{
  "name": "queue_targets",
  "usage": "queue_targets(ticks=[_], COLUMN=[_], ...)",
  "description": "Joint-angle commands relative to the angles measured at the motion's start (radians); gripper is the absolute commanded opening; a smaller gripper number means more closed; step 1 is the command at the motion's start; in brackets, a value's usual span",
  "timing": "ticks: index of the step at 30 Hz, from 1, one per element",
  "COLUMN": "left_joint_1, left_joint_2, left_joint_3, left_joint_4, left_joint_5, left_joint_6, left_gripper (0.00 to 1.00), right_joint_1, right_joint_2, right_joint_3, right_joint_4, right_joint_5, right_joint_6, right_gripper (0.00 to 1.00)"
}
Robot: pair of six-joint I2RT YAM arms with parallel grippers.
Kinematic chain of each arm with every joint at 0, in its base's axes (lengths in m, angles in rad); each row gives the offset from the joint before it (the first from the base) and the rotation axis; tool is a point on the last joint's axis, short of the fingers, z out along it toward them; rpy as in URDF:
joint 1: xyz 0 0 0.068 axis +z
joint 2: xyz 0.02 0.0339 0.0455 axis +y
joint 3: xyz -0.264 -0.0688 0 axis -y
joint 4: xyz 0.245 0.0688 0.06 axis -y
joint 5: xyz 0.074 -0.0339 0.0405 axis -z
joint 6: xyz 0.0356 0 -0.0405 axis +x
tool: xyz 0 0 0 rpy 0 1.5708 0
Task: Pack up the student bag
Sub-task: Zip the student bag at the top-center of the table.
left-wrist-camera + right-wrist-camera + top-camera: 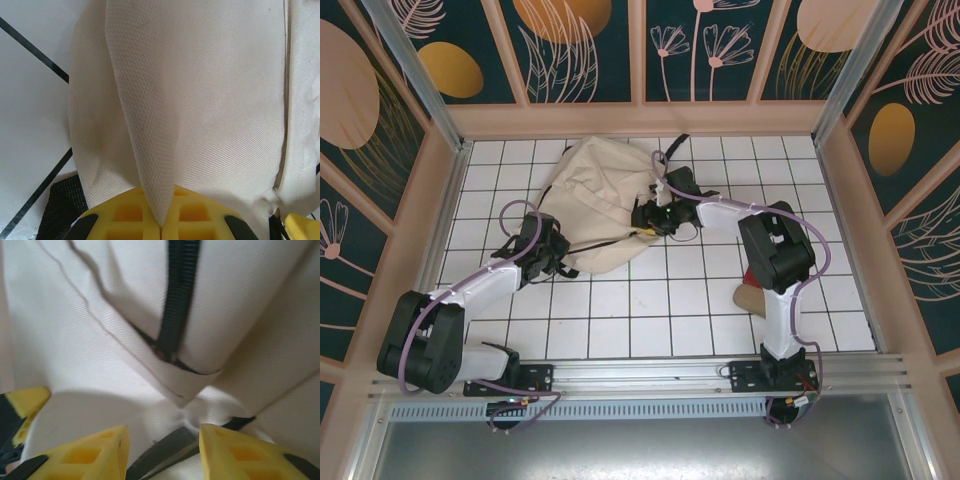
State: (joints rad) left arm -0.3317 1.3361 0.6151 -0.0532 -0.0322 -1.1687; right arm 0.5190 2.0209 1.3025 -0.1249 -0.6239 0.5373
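Observation:
The student bag [595, 195], a big cream fabric backpack, lies crumpled at the back middle of the tiled table. At the bag's lower left edge my left gripper [563, 258] is shut on a fold of its cloth; in the left wrist view that fold [150, 150] runs down into the closed yellow jaws of the left gripper [161, 222]. My right gripper [643, 227] is at the bag's right side. In the right wrist view the right gripper [162, 442] is open, with cream cloth and a dark strip [165, 452] between its fingers. A black zipper [175, 305] runs just beyond it.
A tan object [752, 297] with a red thing [748, 273] beside it lies on the table by the right arm's lower link. Black straps [677, 148] trail from the bag's far side. Framed walls enclose the table on three sides.

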Motion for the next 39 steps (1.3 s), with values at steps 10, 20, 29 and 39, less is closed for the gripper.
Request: queue_targets(ticks=[10,20,29,39], left_joint_1=[-0.015,-0.176,-0.205,-0.205], left_joint_2=[-0.127,-0.077,0.074,0.133], left_joint_3=[0.093,0.069,0.062,-0.036], left_joint_4=[-0.245,0.017,0.113,0.053], left_joint_5=[0.060,0.158,0.173,0.134], left_joint_6=[0.133,-0.137,-0.225,-0.176], left_gripper=[0.59,0.72,0.72,0.24], right_joint_1=[0.056,0.110,0.111,0.076], right_joint_2=[-0.192,-0.143,-0.068,-0.135], right_joint_3=[-0.141,-0.162,-0.162,-0.132], right_joint_4=[-0.021,-0.022,-0.014,-0.026], right_joint_5=[0.137,0.130,0.156,0.220], right_joint_6=[0.023,0.001,-0.005,0.013], right_gripper=[0.39,0.23,0.23,0.22])
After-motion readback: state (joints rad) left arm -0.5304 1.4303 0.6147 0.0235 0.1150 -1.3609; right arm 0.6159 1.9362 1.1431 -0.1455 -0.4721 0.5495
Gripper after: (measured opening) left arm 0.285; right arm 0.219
